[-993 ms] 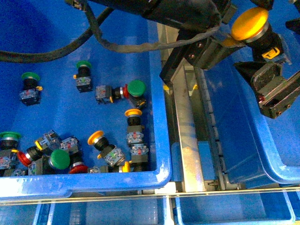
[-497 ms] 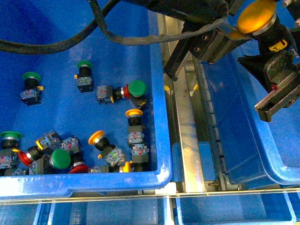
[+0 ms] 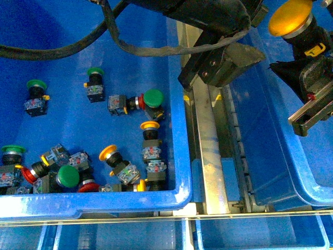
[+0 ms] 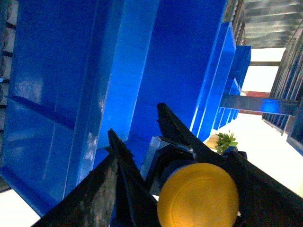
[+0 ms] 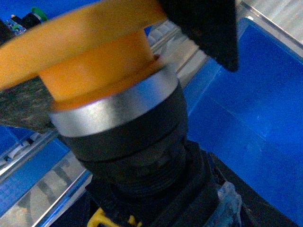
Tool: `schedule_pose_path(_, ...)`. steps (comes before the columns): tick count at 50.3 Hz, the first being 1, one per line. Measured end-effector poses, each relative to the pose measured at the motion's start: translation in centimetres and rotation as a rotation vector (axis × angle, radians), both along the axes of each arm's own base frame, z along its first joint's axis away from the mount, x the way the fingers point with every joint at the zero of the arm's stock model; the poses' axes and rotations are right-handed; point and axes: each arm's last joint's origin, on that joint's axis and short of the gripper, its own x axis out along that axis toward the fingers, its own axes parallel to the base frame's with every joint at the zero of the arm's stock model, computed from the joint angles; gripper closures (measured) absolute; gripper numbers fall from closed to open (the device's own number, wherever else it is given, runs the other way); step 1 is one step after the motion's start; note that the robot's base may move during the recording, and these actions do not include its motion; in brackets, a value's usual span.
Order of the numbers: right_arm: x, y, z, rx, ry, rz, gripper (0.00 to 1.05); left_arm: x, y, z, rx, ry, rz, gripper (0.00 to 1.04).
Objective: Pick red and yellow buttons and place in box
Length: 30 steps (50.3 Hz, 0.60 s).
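My right gripper (image 3: 311, 56) is shut on a yellow button (image 3: 291, 18), held cap-up over the box (image 3: 315, 194), the deep blue bin at the right. The right wrist view is filled by that yellow button (image 5: 118, 109), its black body sitting in the gripper (image 5: 151, 179). My left gripper (image 3: 223, 62) hangs open over the gap between the bins. In the left wrist view the gripper (image 4: 135, 118) is empty, and the yellow cap (image 4: 198, 194) shows beyond its fingers. The left bin (image 3: 177, 130) holds more yellow buttons (image 3: 108, 152) (image 3: 149, 125) and red buttons (image 3: 139, 101) (image 3: 87, 186).
Green-capped switches (image 3: 153, 97) (image 3: 67, 176) (image 3: 36, 85) lie mixed among the red and yellow ones. A metal rail (image 3: 208, 156) runs between the two bins. Shallower blue trays (image 3: 119, 237) line the near edge. A black cable (image 3: 52, 52) hangs over the left bin.
My right gripper has carried the yellow button a little to the right and further away over the right bin. The left arm has shifted only slightly. The buttons in the left bin have not moved.
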Motion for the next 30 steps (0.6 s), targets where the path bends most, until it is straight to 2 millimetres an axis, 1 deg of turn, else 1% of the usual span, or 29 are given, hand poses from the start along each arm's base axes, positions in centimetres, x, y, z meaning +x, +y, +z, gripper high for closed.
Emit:
schedule_pose_path(3,0.0,-0.1,0.0,0.0,-0.001,-0.002,0.64,0.0,0.0,0.0,0.014,-0.016,0.005,0.26)
schedule_pose_path(5,-0.1,-0.1,0.1,0.0,-0.002,-0.004,0.64,0.0,0.1,0.0,0.017,-0.02,0.005,0.22)
schedule_pose_path(10,-0.2,-0.3,0.0,0.0,0.003,-0.018,0.64,0.2,0.4,0.1,0.024,-0.04,0.014,0.08)
schedule_pose_path(11,-0.2,-0.4,-0.1,0.0,0.006,-0.021,0.64,0.2,0.5,0.2,0.027,-0.045,0.017,0.07)
schedule_pose_path(18,-0.4,-0.8,-0.4,-0.003,0.023,-0.033,0.64,0.5,1.5,0.9,0.027,-0.074,0.053,0.08)
schedule_pose_path(23,-0.5,-0.9,-0.6,-0.005,0.031,-0.037,0.64,0.7,3.0,1.3,0.044,-0.097,0.095,0.08)
schedule_pose_path(26,-0.5,-1.0,-0.6,-0.005,0.032,-0.04,0.64,0.9,3.9,0.9,0.061,-0.094,0.109,0.08)
schedule_pose_path(30,-0.6,-1.1,-0.7,-0.005,0.035,-0.039,0.64,0.7,5.0,-0.2,0.094,-0.07,0.123,0.08)
